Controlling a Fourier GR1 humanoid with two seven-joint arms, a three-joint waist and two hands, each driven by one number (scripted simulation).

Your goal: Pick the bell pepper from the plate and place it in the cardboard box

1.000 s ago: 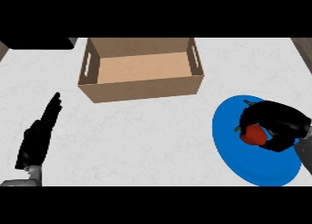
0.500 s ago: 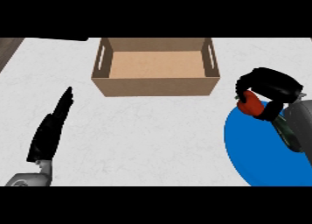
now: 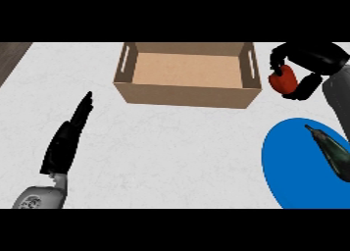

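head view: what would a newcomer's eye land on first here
The red bell pepper stands out most, held in the right hand curled round it at upper right, just beside the open cardboard box. Next comes the bright blue plate at lower right, with a dark long vegetable lying on it. The left hand rests open at left.

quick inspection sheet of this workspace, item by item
surface: pale speckled counter top, carrying box and plate
job's things: red bell pepper is off the round blue plate, held just right of the open brown cardboard box, not yet inside
clutter: dark long vegetable lying on the plate
hands: right hand curled round the pepper; left hand open, resting at left
cables: nothing seen
surroundings: dark strip beyond the counter's upper left edge
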